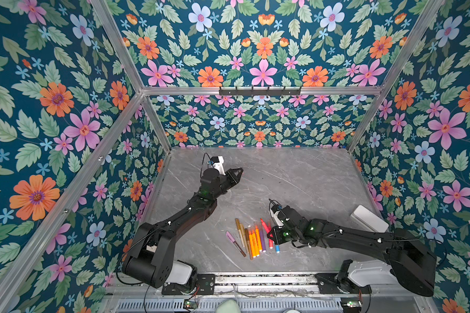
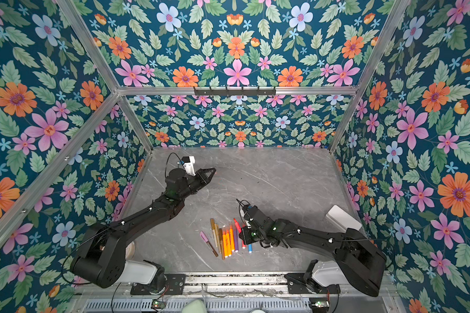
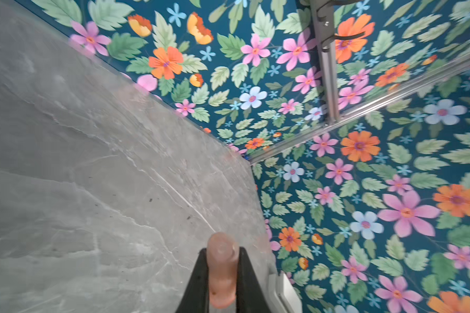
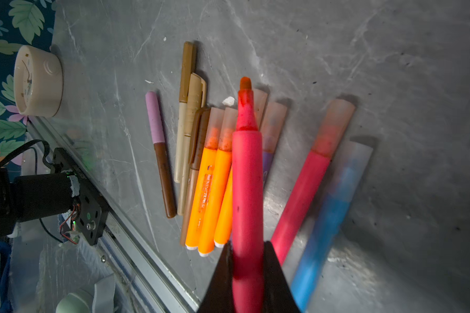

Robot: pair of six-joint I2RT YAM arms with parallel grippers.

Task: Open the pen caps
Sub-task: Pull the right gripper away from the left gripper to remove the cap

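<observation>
Frosted round-ended cap (image 3: 223,271) clamped in left gripper (image 3: 223,252) — arm outstretched, mid-frame in both top views; right gripper (image 4: 247,245), arm bent low, pinches smooth red pen (image 4: 247,176).

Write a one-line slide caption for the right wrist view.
Right gripper clamps an uncapped red highlighter over capped pens on the grey table.

Built from matte black, boxy links on both left arm (image 1: 185,216) and right arm (image 1: 364,238), over rounded white bases (image 1: 179,271). Laced with thin black cables (image 1: 136,244) pinned by small white clips (image 1: 169,223). Lit by small green lamps (image 1: 285,233) at the joints. Topped with white wrist cameras (image 1: 219,162). Tipped with black wedge-shaped fingers on left end effector (image 3: 220,252) and right end effector (image 4: 247,244).
</observation>
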